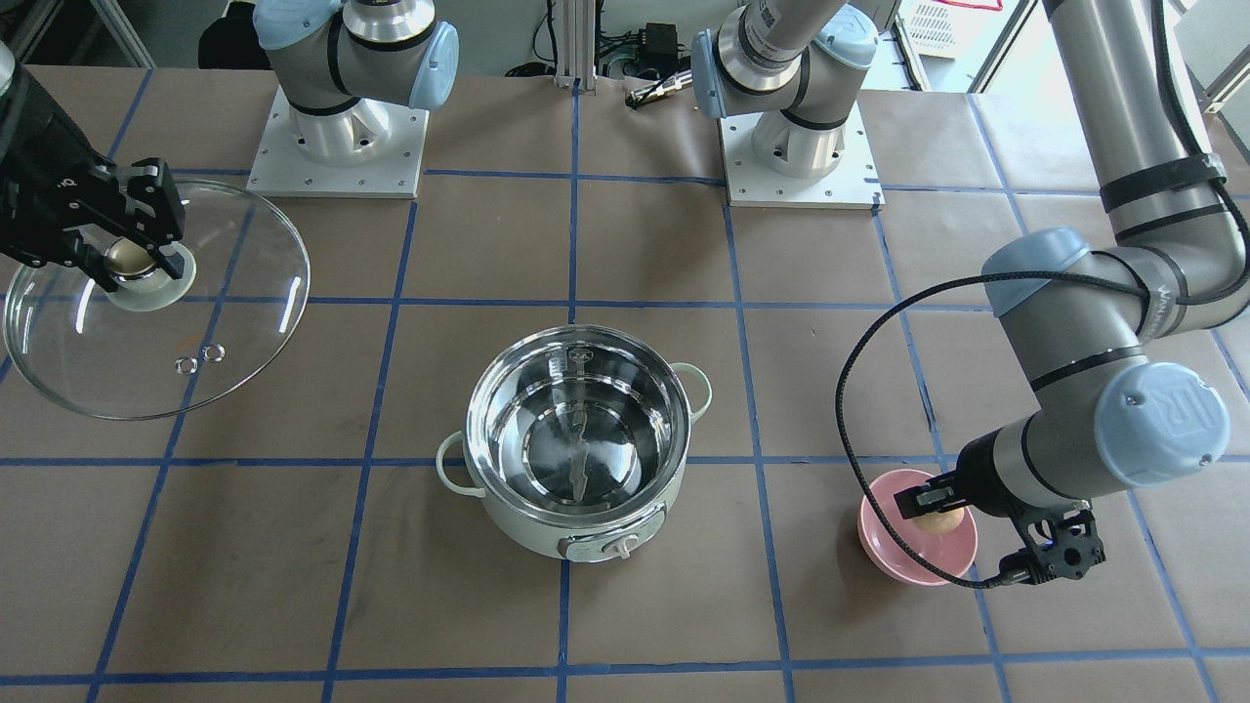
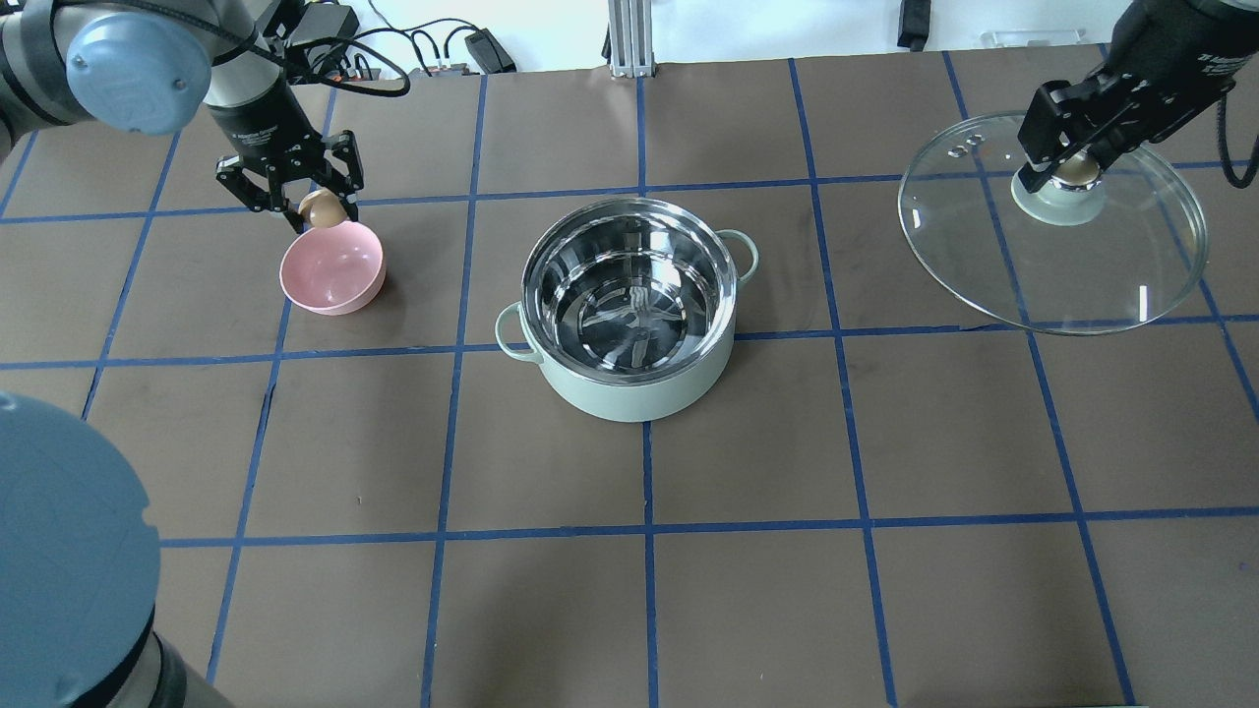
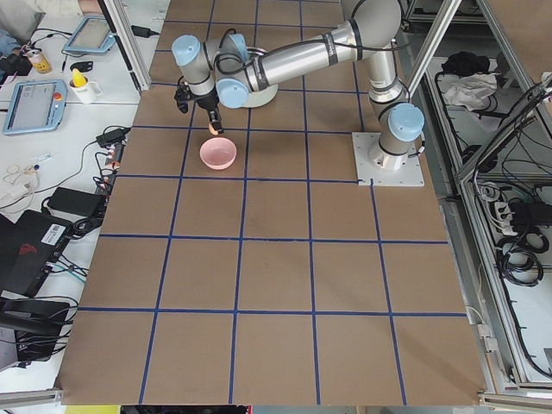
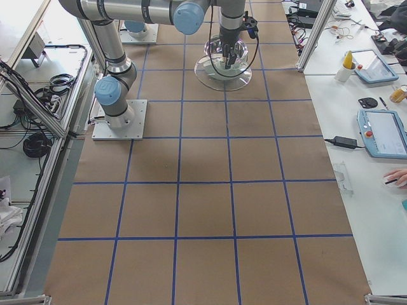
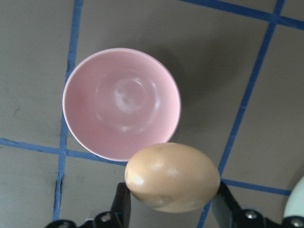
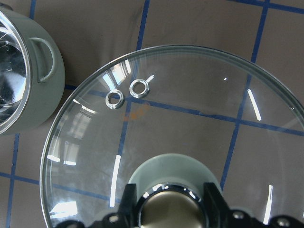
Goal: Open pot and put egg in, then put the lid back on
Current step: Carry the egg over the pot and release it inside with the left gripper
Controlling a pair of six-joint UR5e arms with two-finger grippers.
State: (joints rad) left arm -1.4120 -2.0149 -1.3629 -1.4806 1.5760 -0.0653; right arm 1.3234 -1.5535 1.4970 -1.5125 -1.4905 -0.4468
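One pot (image 2: 639,388), no lid on it, sat at about the middle of the surface (image 2: 629,590). Steel inside was bare and shiny. Two loop handles (image 1: 451,478) and one dial (image 1: 615,549) showed; the dial faced the operators' edge.

One egg (image 2: 319,208) was pinched between the two fingers of the left end effector (image 2: 322,216), closed on it. The egg hung clear of the surface, by the rim of the one pink bowl (image 2: 295,285). In the left wrist view the egg (image 5: 172,176) overlapped the bowl's rim and nothing lay in the bowl (image 5: 71,118). The bowl stood toward the surface's left end, well apart from the pot and a bit nearer the operators' edge.

One lid (image 2: 1052,275) was toward the surface's right end, well apart from the pot. The right end effector (image 2: 1067,177) was closed around its one knob (image 6: 168,209), a finger on each side. Two vent holes (image 6: 114,99) sat side by side near the lid's rim, on the pot's side. The lid hung well clear of the surface.

Two arms, two end effectors, both gripping.
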